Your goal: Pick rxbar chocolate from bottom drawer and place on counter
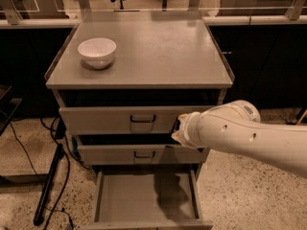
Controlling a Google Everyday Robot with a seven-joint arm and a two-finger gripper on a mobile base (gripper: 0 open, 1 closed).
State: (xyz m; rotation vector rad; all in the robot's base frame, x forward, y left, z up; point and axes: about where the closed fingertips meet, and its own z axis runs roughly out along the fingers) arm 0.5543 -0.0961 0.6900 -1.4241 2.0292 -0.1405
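Observation:
The bottom drawer (144,195) is pulled out, and the part of its grey tray that shows is bare. The rxbar chocolate is not in view. The counter (153,51) is the flat grey top of the cabinet. My white arm comes in from the right. My gripper (178,128) is mostly hidden behind the wrist; it sits in front of the cabinet's right side, level with the two upper drawers and above the open bottom drawer.
A white bowl (97,52) stands at the counter's left side. The top drawer (129,119) and the middle drawer (134,153) have dark bar handles. Black cables and a stand leg (48,186) lie on the speckled floor at left. A glass partition runs behind.

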